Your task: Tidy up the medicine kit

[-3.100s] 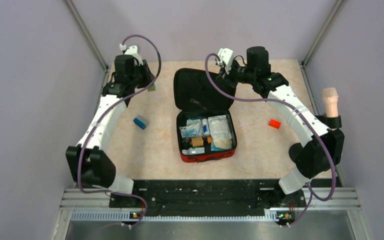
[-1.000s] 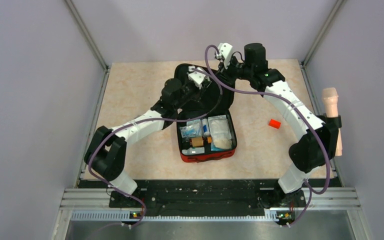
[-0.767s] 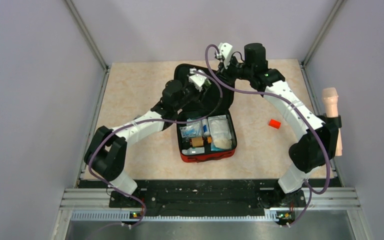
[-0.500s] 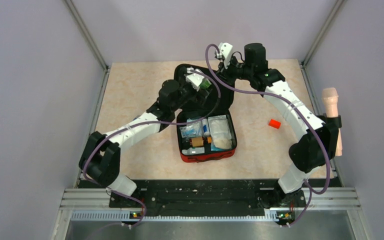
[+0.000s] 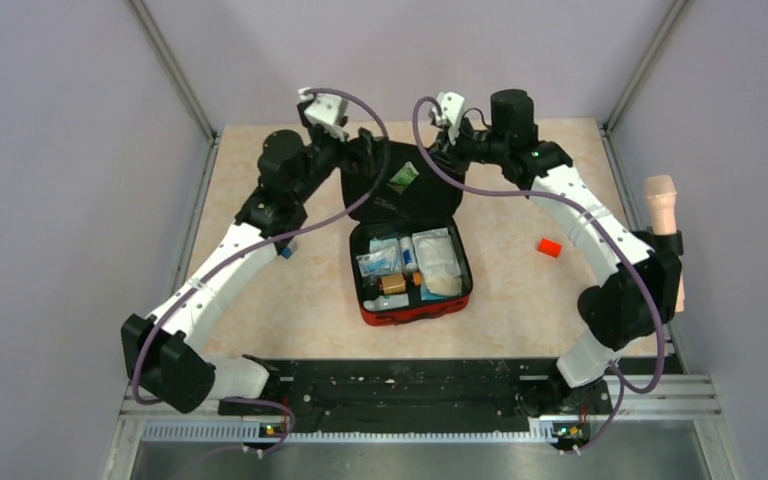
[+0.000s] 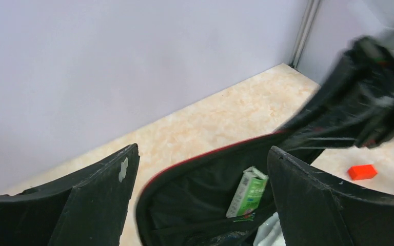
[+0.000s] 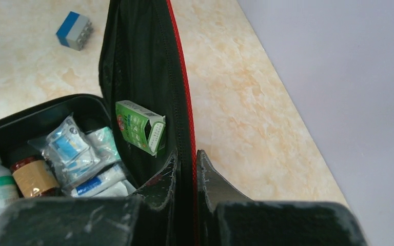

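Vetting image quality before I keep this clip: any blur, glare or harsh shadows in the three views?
Top view: even light, soft shadows, no glare, kit sharp. Left wrist view: green box clear, right arm at upper right smeared. Right wrist view: box and packets crisp; right claw, pinching the kit's lid, dark and soft.

The square red soft zip case is showing a cloth shell with a matt black cloth lining. The beige marble-patterned counter is looking smooth, with a faint sheen. In the middle of the right wrist view, the small green-and-white carton is looking like printed paperboard. At lower left there, the clear plastic pouches are glinting glossily. On the left pincer, the matt black plastic fingers are showing pale scuffs.
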### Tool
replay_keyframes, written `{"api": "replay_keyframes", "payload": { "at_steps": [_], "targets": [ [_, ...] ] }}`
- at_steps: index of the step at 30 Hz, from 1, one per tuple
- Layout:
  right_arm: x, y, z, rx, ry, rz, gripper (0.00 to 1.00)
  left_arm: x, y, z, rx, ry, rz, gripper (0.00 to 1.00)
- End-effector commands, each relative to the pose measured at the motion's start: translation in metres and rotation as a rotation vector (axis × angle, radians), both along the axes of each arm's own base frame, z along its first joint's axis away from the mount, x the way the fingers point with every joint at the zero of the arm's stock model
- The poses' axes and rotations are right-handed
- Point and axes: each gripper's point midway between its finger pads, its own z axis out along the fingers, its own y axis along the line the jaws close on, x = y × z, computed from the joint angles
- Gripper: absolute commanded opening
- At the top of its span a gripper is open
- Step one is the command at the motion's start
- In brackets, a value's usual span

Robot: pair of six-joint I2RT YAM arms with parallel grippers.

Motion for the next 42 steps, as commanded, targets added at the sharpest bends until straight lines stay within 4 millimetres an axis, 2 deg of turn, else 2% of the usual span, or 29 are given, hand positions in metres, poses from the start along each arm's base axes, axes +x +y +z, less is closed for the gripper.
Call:
{"api": "replay_keyframes", "payload": {
  "at_steps": [1, 4, 7, 9, 13, 18, 23, 25, 27, 30, 32, 33, 35, 37, 39, 41, 42],
  "targets": [
    [-0.056, 0.018, 0.012, -0.003, -0.115, 0.25, 0.0, -0.006, 0.022, -0.014, -0.172, 0.259, -0.081, 0.97],
    [-0.071, 0.011, -0.01, -0.103, -0.253, 0.313, 0.0, -0.021, 0.011, -0.03, -0.125, 0.331, -0.283, 0.93],
    [-0.067, 0.006, -0.023, -0.143, -0.303, 0.302, 0.0, -0.037, -0.001, -0.044, -0.045, 0.388, -0.465, 0.91],
    [-0.063, 0.009, -0.022, -0.139, -0.302, 0.309, 0.0, -0.044, -0.007, -0.051, -0.029, 0.421, -0.539, 0.89],
    [-0.051, 0.019, -0.008, -0.081, -0.28, 0.263, 0.0, -0.052, -0.017, -0.047, -0.031, 0.432, -0.637, 0.83],
    [-0.036, 0.019, -0.001, -0.063, -0.275, 0.19, 0.0, -0.047, -0.016, -0.049, 0.028, 0.431, -0.635, 0.72],
    [-0.037, 0.023, 0.01, -0.011, -0.274, 0.188, 0.0, -0.029, -0.006, -0.061, 0.156, 0.355, -0.565, 0.49],
    [-0.033, 0.024, 0.007, -0.005, -0.249, 0.166, 0.0, -0.026, -0.006, -0.069, 0.193, 0.34, -0.571, 0.45],
    [-0.029, 0.024, -0.003, -0.018, -0.201, 0.155, 0.0, -0.022, -0.006, -0.086, 0.217, 0.369, -0.58, 0.34],
    [-0.026, 0.024, 0.007, -0.006, -0.184, 0.134, 0.36, -0.012, -0.006, -0.112, 0.233, 0.434, -0.584, 0.1],
    [-0.03, 0.023, 0.025, 0.013, -0.215, 0.142, 0.46, -0.003, -0.005, -0.114, 0.175, 0.482, -0.566, 0.01],
    [-0.039, 0.023, 0.035, 0.016, -0.248, 0.183, 0.49, -0.001, -0.007, -0.105, 0.115, 0.498, -0.576, 0.0],
    [-0.059, 0.023, 0.041, -0.01, -0.318, 0.283, 0.52, 0.01, -0.01, -0.09, -0.012, 0.517, -0.571, 0.0],
    [-0.073, 0.022, 0.038, -0.028, -0.352, 0.331, 0.54, 0.014, -0.012, -0.102, -0.079, 0.571, -0.568, 0.0],
    [-0.077, 0.02, 0.028, -0.05, -0.355, 0.334, 0.54, 0.005, -0.018, -0.111, -0.085, 0.608, -0.632, 0.0],
    [-0.077, 0.016, 0.023, -0.06, -0.338, 0.308, 0.53, -0.006, -0.027, -0.097, -0.102, 0.599, -0.688, 0.01],
    [-0.076, 0.014, 0.022, -0.062, -0.331, 0.296, 0.53, -0.011, -0.03, -0.091, -0.098, 0.586, -0.703, 0.04]
  ]
}}
